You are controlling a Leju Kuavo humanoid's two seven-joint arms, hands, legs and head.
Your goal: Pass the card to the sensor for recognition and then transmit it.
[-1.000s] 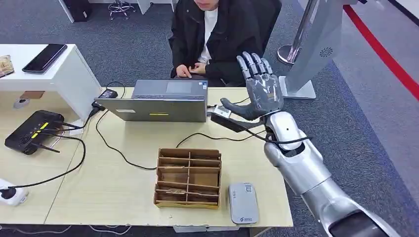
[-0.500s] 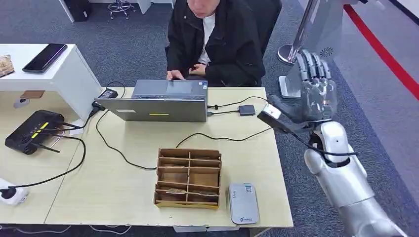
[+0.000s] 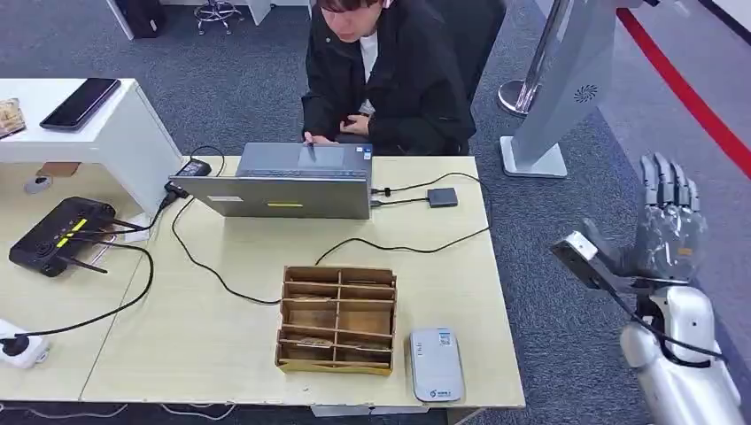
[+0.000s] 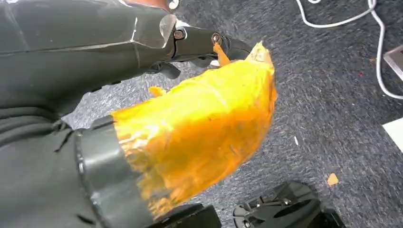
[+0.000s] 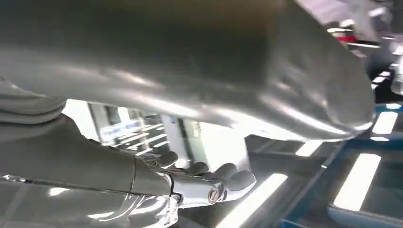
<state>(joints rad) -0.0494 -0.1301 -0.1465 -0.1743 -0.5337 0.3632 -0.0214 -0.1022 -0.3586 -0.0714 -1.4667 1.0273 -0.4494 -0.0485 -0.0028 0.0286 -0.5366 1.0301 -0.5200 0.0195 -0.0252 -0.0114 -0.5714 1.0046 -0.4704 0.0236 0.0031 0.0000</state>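
Hovering off the counter's right edge above the grey carpet, the right hand [image 3: 666, 221] stands upright with its fingers straight and spread and its thumb out to the side, and nothing is visible in its grasp; in the right wrist view the fingers [image 5: 223, 178] likewise reach out bare. The left hand [image 4: 190, 45] hangs over the floor behind an orange-wrapped thumb [image 4: 199, 137]; its dark fingers reach out nearly straight, and I can see nothing held in them. No card can be made out in either hand, and if one sits in the brown divided organiser [image 3: 337, 319] at the counter's [image 3: 221, 336] near edge, the compartments are too small to read. Just beside the organiser lies the small grey card reader [image 3: 436, 363], apparently the sensor. Beyond them a seated person [image 3: 390, 71] works at a laptop [image 3: 283, 186]. Judging by this, the step in hand looks like a reset; the next move keeps drawing the right hand back to the right, away from the table.
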